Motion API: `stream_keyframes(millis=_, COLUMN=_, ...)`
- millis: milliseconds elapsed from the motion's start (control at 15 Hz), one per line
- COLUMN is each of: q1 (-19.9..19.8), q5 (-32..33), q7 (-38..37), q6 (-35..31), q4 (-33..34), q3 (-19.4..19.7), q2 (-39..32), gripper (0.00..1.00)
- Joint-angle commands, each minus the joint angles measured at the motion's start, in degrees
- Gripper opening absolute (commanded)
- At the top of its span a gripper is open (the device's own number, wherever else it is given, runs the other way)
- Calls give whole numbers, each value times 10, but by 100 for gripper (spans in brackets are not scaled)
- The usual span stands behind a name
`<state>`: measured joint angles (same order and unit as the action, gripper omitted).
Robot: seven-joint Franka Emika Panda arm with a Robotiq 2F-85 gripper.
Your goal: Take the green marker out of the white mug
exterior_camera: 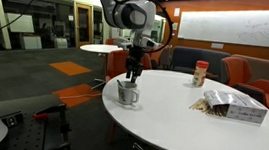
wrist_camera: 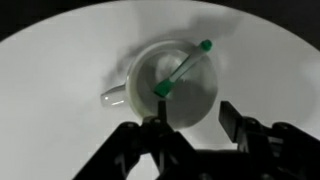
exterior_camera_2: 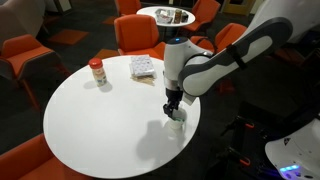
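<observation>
Orange chairs (exterior_camera_2: 140, 32) ringed the round white table (exterior_camera: 199, 132), where the white mug (wrist_camera: 140, 68) stood near the edge. In the wrist view the green marker (wrist_camera: 182, 68) leaned inside the mug, its length running diagonally from the near end up to the far rim. The gripper (wrist_camera: 190, 120) hung just above with its fingers spread and empty. The marker's near end lay closer to one finger than midway between them.

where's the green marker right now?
Wrist view: the marker leans inside the mug, one end poking over the rim opposite the handle. In both exterior views the mug sits near the edge of the table, right below the gripper.
</observation>
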<state>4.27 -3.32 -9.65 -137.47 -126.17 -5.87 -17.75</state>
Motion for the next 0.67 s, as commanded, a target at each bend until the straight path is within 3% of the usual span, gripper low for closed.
stream_keyframes(millis=0, q1=11, q5=-30, q7=-27, q6=-15, q4=7, q3=4, q2=-16, gripper=65)
stream_keyframes(millis=400, q1=6, q5=-77, q7=-23, q6=-48, q4=-1, q3=4, q2=-21, gripper=58)
stream_keyframes(millis=600, q1=7, q5=-84, q7=-17, q6=-59, q4=-12, q3=3, q2=-4, gripper=63)
